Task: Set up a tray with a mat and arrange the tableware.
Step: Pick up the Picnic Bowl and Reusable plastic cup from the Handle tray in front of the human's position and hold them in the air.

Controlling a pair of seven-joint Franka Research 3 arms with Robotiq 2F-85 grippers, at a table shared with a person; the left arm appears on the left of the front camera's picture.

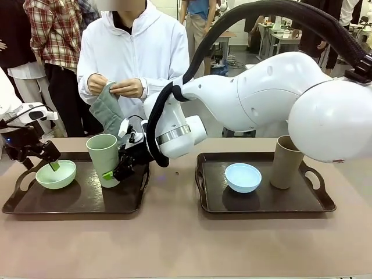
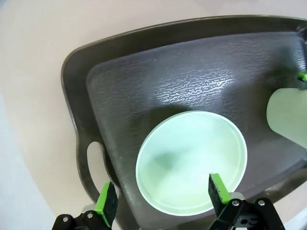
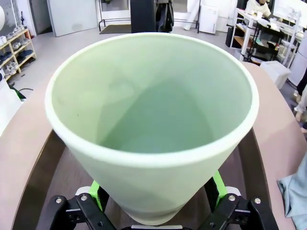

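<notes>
Tableware first: the pale green cup (image 1: 103, 158) stands up straight on the left tray (image 1: 81, 200), and it looks empty inside. The right jaws are wide open around the bottom of this cup, with a green pad (image 3: 96, 190) on each side. I cannot tell if the pads touch it, and the cup is not lifted. To do this step well, I think the jaws should close softly, low down, then lift straight up so the tall cup does not tip. Just left of the cup sits the pale green bowl (image 1: 56, 174), empty too. The left jaws are open over its rim, one finger (image 2: 218, 189) over the inside and one outside, holding nothing. They should pinch the rim gently and keep the bowl flat. Behind the cup, a person's hands (image 1: 128, 88) hold a grey cloth (image 1: 106, 110), maybe the mat. Far right of the cup, a second tray (image 1: 261, 203) holds an empty light blue bowl (image 1: 243, 177) and a tan-brown cup (image 1: 286, 163). Both trays rest on the desk (image 1: 174, 244).
</notes>
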